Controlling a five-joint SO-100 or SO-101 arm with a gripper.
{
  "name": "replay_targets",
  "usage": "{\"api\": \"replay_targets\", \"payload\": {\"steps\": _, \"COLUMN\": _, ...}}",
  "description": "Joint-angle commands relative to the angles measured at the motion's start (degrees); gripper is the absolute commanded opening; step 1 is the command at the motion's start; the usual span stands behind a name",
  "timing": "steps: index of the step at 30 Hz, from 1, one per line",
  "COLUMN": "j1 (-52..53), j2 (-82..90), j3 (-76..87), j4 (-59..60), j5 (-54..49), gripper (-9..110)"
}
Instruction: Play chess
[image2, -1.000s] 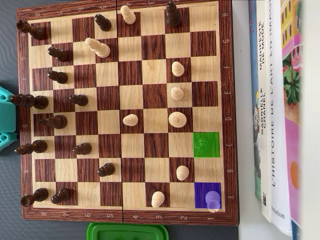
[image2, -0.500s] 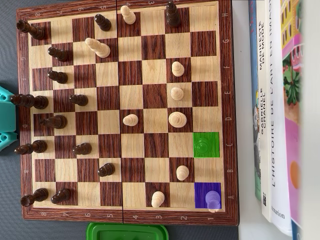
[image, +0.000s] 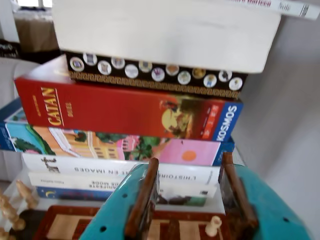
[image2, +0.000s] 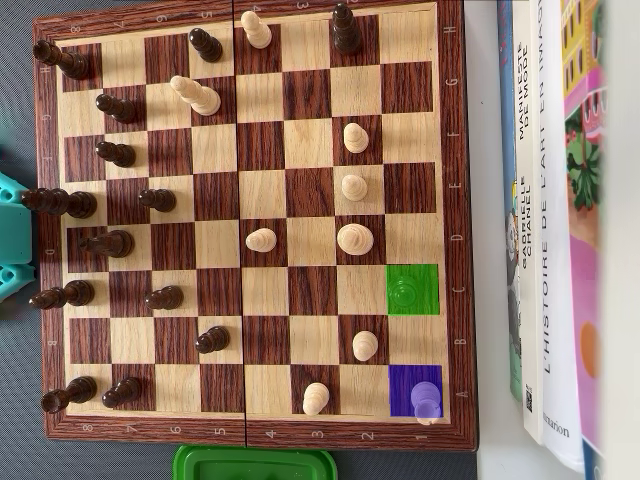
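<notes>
Overhead view is showing the chessboard (image2: 250, 428) with dark pieces along its left side and light pieces scattered toward the right; a purple-tinted piece (image2: 426, 402) is standing on the purple square at the near right corner, and a green square (image2: 413, 289) is lying two squares farther up. Wrist view is showing the teal gripper (image: 192, 200) hanging with its jaws parted and nothing between them, facing a stack of books and a Catan box (image: 120, 107); a light rook (image: 214, 226), somewhat blurred, is standing beyond the fingers.
</notes>
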Motion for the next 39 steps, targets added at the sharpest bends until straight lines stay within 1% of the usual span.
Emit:
{"api": "replay_targets", "payload": {"steps": 1, "j1": 1.2, "j2": -2.2, "j3": -5.7, "j4": 8.0, "j5": 0.4, "gripper": 18}}
{"api": "replay_targets", "payload": {"steps": 5, "j1": 1.5, "j2": -6.0, "j3": -8.7, "j4": 16.0, "j5": 0.4, "gripper": 18}}
{"api": "replay_targets", "payload": {"steps": 8, "j1": 1.2, "j2": -9.7, "j3": -10.5, "j4": 19.0, "j5": 0.5, "gripper": 18}}
{"api": "replay_targets", "payload": {"steps": 16, "j1": 1.0, "j2": -20.9, "j3": -14.2, "j4": 20.0, "j5": 4.6, "gripper": 18}}
{"api": "replay_targets", "payload": {"steps": 26, "j1": 1.6, "j2": -34.8, "j3": -24.8, "j4": 27.0, "j5": 4.7, "gripper": 18}}
{"api": "replay_targets", "payload": {"steps": 39, "j1": 3.3, "j2": -52.8, "j3": -39.3, "j4": 28.7, "j5": 4.7, "gripper": 18}}
